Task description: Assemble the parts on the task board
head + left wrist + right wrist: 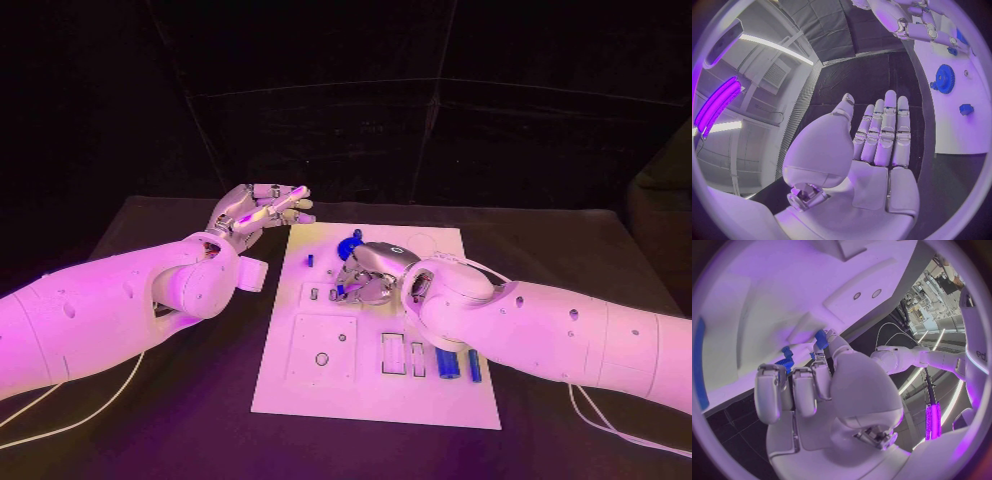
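Note:
The white task board (378, 395) lies in the middle of the table. My right hand (369, 272) is down on its far half, fingers curled. In the right wrist view the thumb and a finger pinch a small blue part (821, 339), with the blue gear (786, 359) just behind the fingers. The gear (351, 246) stands at the board's far end, also seen as the gear (944, 78) in the left wrist view. My left hand (261, 210) hangs raised beyond the board's far left corner, and this hand (879, 137) has its fingers straight and holds nothing.
Two blue bars (447, 363) lie side by side in the board's near right part. A small blue part (309, 260) stands near the board's left edge, and another small blue part (965, 108) shows near the gear. Recessed slots (392, 352) mark the board's near half.

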Controlling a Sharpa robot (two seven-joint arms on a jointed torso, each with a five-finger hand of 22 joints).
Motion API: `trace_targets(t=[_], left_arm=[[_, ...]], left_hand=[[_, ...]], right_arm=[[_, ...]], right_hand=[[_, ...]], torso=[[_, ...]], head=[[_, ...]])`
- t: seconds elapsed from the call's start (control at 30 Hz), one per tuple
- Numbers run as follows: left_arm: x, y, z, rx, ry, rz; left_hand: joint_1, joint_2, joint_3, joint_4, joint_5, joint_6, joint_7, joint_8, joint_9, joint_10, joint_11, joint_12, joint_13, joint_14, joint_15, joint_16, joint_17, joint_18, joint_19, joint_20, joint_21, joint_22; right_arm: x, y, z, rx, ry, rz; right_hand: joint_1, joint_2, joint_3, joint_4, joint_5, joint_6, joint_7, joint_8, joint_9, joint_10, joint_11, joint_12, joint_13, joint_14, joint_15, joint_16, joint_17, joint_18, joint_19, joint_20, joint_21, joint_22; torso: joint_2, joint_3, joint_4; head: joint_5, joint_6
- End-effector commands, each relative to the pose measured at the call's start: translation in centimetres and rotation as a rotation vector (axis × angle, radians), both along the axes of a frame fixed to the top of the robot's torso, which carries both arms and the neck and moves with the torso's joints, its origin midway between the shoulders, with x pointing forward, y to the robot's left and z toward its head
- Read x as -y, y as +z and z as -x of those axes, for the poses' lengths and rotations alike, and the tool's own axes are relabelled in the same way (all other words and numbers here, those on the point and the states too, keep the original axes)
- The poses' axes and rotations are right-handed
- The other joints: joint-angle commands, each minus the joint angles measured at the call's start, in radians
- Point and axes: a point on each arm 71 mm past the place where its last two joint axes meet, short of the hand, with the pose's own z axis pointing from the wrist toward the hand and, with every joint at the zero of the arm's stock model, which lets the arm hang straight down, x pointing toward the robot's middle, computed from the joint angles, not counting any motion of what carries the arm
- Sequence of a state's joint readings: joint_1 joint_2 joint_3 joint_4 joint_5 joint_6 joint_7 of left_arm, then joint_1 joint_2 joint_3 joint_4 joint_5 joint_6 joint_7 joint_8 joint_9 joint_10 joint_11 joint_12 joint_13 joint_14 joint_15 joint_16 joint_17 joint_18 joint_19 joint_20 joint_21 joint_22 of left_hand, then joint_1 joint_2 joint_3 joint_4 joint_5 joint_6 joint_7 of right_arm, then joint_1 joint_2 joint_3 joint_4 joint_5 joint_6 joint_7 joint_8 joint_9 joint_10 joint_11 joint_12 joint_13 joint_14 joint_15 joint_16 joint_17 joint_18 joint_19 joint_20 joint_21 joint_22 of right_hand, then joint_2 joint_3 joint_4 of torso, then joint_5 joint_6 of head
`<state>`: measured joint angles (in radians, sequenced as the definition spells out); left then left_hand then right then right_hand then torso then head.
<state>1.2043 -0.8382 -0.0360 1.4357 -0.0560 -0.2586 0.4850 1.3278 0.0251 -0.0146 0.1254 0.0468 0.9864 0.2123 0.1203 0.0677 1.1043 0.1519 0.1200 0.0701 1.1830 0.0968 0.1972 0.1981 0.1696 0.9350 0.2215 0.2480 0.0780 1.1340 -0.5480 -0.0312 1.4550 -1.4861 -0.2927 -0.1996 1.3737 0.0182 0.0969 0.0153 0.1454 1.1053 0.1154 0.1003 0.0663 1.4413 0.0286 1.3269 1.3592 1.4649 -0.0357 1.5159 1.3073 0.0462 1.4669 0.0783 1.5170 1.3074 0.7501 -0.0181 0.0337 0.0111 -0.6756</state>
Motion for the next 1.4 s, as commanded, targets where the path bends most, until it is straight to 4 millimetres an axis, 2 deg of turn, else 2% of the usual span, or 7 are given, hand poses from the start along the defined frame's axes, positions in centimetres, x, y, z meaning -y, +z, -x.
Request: trace_targets(t=[0.03, 0.23, 0.47, 0.93, 1.1, 1.23, 1.4], left_arm=[[0.1, 0.2, 0.0, 0.010, -0.012, 0.006], [0.1, 0.2, 0.0, 0.010, -0.012, 0.005], [0.1, 0.2, 0.0, 0.009, -0.014, 0.006], [0.1, 0.1, 0.0, 0.006, -0.015, 0.005], [0.1, 0.1, 0.0, 0.004, -0.017, 0.005], [0.1, 0.1, 0.0, 0.003, -0.017, 0.005], [0.1, 0.1, 0.0, 0.000, -0.020, 0.004]], left_hand=[[0.003, 0.004, 0.001, -0.005, 0.002, 0.006, 0.000, -0.007, -0.001, 0.008, 0.000, -0.003, 0.000, 0.001, 0.005, -0.005, 0.001, 0.015, 0.008, -0.001, -0.007, -0.001], [0.003, 0.004, 0.001, -0.005, 0.002, 0.006, 0.000, -0.007, -0.001, 0.008, 0.000, -0.003, 0.000, 0.001, 0.005, -0.005, 0.001, 0.015, 0.008, -0.001, -0.007, -0.001], [0.002, 0.005, -0.002, -0.007, 0.002, 0.008, 0.000, -0.008, -0.001, 0.010, 0.000, -0.006, 0.000, 0.001, 0.005, -0.008, 0.003, 0.015, 0.009, -0.001, -0.008, -0.002], [0.002, 0.005, -0.002, -0.007, 0.002, 0.007, 0.000, -0.009, -0.001, 0.010, 0.000, -0.006, 0.000, 0.001, 0.005, -0.008, 0.003, 0.015, 0.009, -0.001, -0.009, -0.003], [0.002, 0.005, -0.002, -0.007, 0.002, 0.007, 0.000, -0.009, -0.001, 0.010, 0.000, -0.006, 0.000, 0.001, 0.005, -0.008, 0.003, 0.015, 0.009, -0.001, -0.009, -0.003], [0.002, 0.005, -0.002, -0.007, 0.002, 0.007, 0.000, -0.009, -0.001, 0.010, 0.000, -0.006, 0.000, 0.001, 0.005, -0.008, 0.003, 0.015, 0.009, -0.001, -0.009, -0.003], [0.002, 0.007, -0.006, -0.010, 0.002, 0.008, -0.001, -0.011, -0.001, 0.011, -0.001, -0.010, -0.001, 0.013, 0.003, -0.006, 0.007, 0.016, 0.018, -0.003, -0.006, -0.002]], right_arm=[[0.2, -0.8, 0.1, -0.020, -0.003, 0.062], [0.3, -0.8, 0.1, -0.012, -0.008, 0.072], [0.3, -0.8, 0.0, -0.002, -0.018, 0.071], [0.2, -0.7, 0.0, 0.010, -0.029, 0.065], [0.2, -0.6, 0.0, 0.020, -0.043, 0.057], [0.3, -0.3, 0.0, 0.052, -0.058, 0.022], [0.3, 0.8, 0.6, 0.148, -0.038, -0.089]], right_hand=[[-0.010, -0.002, 0.006, -0.001, -0.006, 0.001, 0.001, -0.005, -0.001, -0.005, 0.003, -0.002, 0.026, 0.075, -0.003, -0.006, 0.115, -0.013, 0.016, -0.006, -0.004, 0.117], [-0.018, -0.013, 0.004, -0.001, -0.007, -0.008, 0.004, -0.011, -0.002, -0.007, 0.006, -0.005, 0.024, 0.075, 0.000, -0.007, 0.114, -0.013, 0.015, -0.004, -0.005, 0.116], [-0.039, -0.045, -0.005, 0.002, -0.002, -0.047, 0.018, -0.032, -0.003, -0.027, 0.018, -0.040, -0.001, 0.075, 0.009, -0.009, 0.111, -0.012, 0.014, 0.003, -0.007, 0.113], [-0.062, -0.067, -0.016, 0.013, -0.004, -0.063, 0.022, -0.033, -0.001, -0.047, 0.023, -0.075, -0.028, 0.074, 0.015, -0.011, 0.109, -0.012, 0.013, 0.010, -0.008, 0.111], [-0.097, -0.088, -0.046, 0.036, -0.014, -0.071, 0.022, -0.031, 0.000, -0.053, 0.024, -0.085, -0.038, 0.073, 0.016, -0.013, 0.105, -0.011, 0.012, 0.012, -0.010, 0.108], [-0.137, -0.123, -0.114, 0.073, -0.011, -0.099, 0.028, -0.034, -0.001, -0.080, 0.030, -0.125, -0.072, 0.072, 0.020, -0.017, 0.100, -0.009, 0.008, 0.015, -0.014, 0.101], [-0.119, -0.124, -0.165, 0.105, -0.002, -0.114, 0.032, -0.030, 0.000, -0.081, 0.034, -0.117, -0.072, 0.073, 0.024, -0.015, 0.106, -0.010, 0.011, 0.018, -0.012, 0.106]], torso=[[0.000, -0.0002, 0.0002], [0.000, -0.0002, 0.0001], [0.000, -0.0005, 0.0002], [0.000, -0.0001, -0.0004], [0.000, 0.0002, -0.0005], [0.000, 0.0002, -0.0001], [0.000, 0.0004, 0.0008]], head=[[-0.001, -0.001], [-0.001, -0.002], [-0.003, -0.001], [-0.007, -0.003], [-0.008, -0.002], [-0.011, -0.002], [-0.011, 0.001]])
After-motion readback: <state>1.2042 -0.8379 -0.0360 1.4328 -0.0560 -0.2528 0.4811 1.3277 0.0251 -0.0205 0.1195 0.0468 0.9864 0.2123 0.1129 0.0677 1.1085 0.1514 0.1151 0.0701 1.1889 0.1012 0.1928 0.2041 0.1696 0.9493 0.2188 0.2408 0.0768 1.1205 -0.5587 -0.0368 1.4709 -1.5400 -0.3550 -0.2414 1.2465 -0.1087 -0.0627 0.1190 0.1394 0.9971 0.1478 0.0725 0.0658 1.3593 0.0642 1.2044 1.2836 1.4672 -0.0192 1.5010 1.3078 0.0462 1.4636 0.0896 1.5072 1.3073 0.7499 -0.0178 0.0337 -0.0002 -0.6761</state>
